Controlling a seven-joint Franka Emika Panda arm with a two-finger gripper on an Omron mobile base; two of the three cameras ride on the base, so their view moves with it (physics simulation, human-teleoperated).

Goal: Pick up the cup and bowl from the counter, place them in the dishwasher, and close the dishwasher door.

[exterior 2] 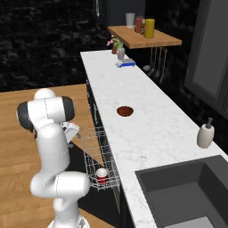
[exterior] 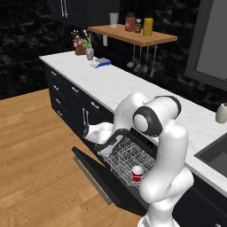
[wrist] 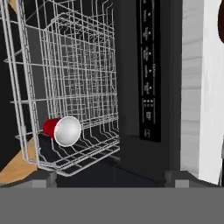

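Smooth red plastic cup (wrist: 61, 130), white inside. Thin white wire rack (wrist: 74, 78). Matt black dishwasher door (exterior: 99, 177). White marble-patterned counter (exterior 2: 147, 129), grey-veined. Dark brown bowl (exterior 2: 125, 111). Wooden plank floor (exterior: 31, 146).

Bowl (exterior 2: 125, 111): in hand view, cut by the upper right edge, a dark sliver. Gripper (exterior: 87, 131): fingers hidden behind the hand in the left base view; jaw spacing cannot be told. Door (exterior: 95, 170): near end hidden behind the arm. Sink (exterior 2: 187, 191): cut by the bottom edge. Shelf jar labels: too small to read.
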